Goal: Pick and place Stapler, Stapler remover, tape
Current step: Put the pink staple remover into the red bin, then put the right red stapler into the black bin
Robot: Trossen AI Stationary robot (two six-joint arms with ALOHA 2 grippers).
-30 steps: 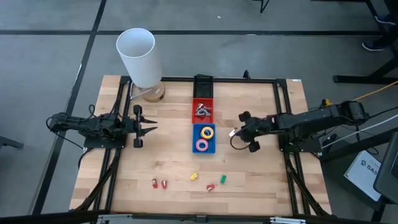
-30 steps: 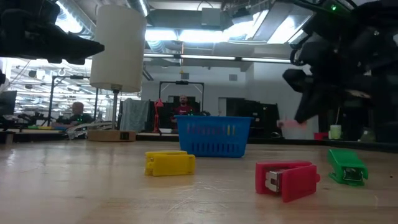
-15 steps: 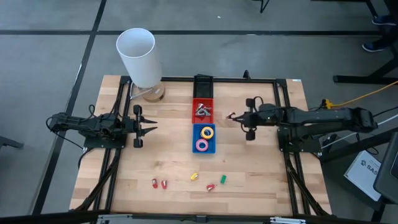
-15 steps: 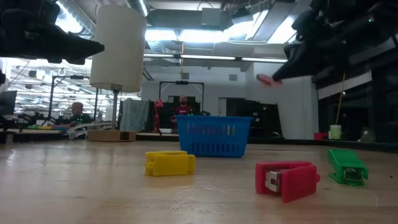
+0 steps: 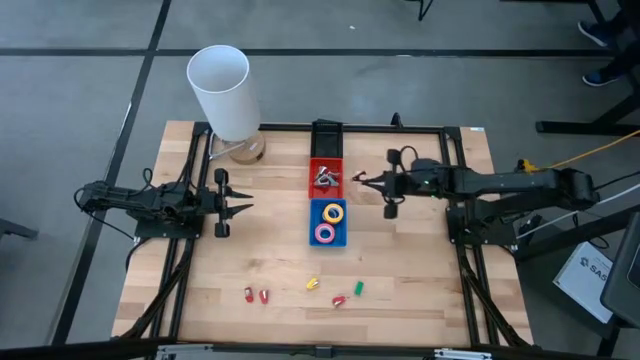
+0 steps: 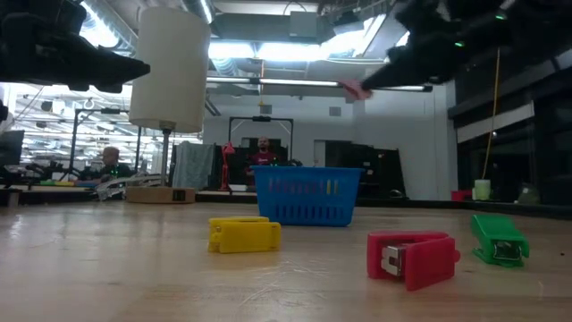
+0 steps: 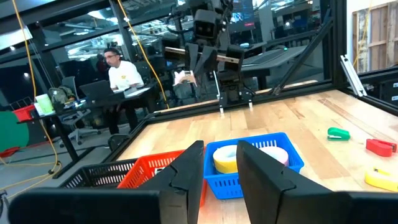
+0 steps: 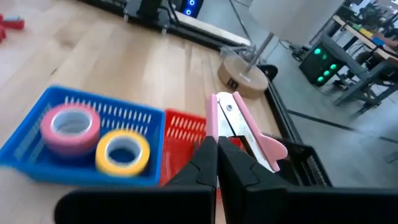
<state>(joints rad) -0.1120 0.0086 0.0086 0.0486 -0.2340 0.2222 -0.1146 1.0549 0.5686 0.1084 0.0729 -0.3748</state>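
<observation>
The right gripper (image 5: 372, 183) is up in the air, just beside the red basket (image 5: 325, 177), and its two fingers are squeezed tight on a pink stapler remover (image 8: 239, 127). The pink stapler remover is small, with two pink handles that spread apart and shiny silver metal on the inside. From the low view it looks like a little pink bit (image 6: 356, 88) held high above the table. The red basket already has some silvery claw pieces (image 5: 326, 179) in it. Right next to it is a blue basket (image 5: 328, 222) with two tape rolls inside, a yellow tape roll (image 5: 333, 212) and a pink tape roll (image 5: 325, 233), each one a ring with a pale hole in the middle. Near the front edge of the wooden table (image 5: 260, 250) lie small staplers, well apart from the baskets: a yellow stapler (image 6: 243, 235), a red stapler (image 6: 413, 258) and a green stapler (image 6: 499, 240). The left gripper (image 5: 240, 208) waits over the left side of the table, holding nothing, with its fingers (image 7: 186, 171) a little way apart. A tall white cup-shaped thing on a stand (image 5: 224, 92) sits at the far left corner.
</observation>
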